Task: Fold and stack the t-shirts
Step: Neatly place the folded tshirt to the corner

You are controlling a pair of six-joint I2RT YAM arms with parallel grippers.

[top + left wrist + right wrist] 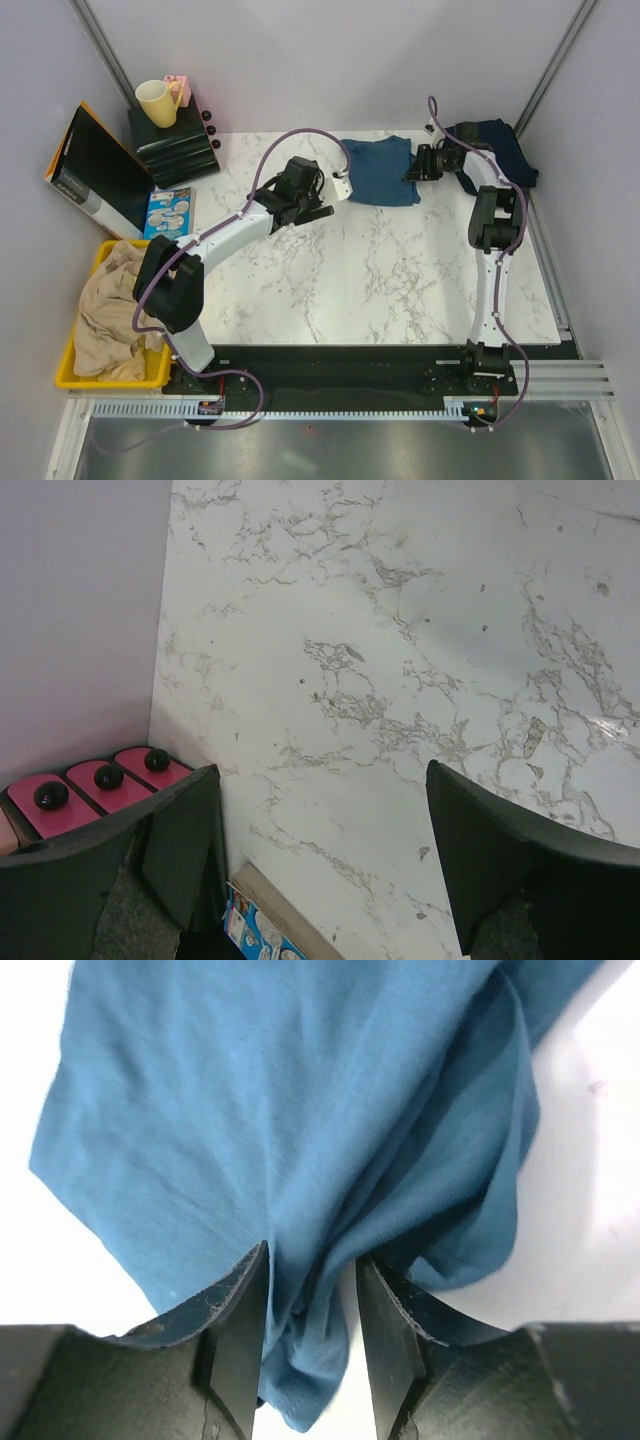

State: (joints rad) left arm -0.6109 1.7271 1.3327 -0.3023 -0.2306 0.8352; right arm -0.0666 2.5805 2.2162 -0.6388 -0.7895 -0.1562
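The steel-blue t-shirt (pixel 380 170) lies folded into a rough rectangle at the far middle of the marble table (pixel 380 270). The darker navy t-shirt (pixel 505 145) lies folded at the far right corner, behind the right arm. My right gripper (pixel 412 168) is at the blue shirt's right edge. In the right wrist view its jaws stand a little apart around a bunched fold of the blue shirt (pixel 300 1110), with a sliver of table showing beside the right finger (pixel 395 1320). My left gripper (pixel 330 198) is open and empty just left of the shirt, over bare marble (pixel 320 850).
A yellow bin (pixel 70 372) with beige cloth sits at the near left. A black drawer unit (pixel 170 145) with a yellow mug (pixel 157 102) stands at the far left; its pink fronts (pixel 100 780) show. A booklet (pixel 168 212) and a black box (pixel 95 170) lie beside it.
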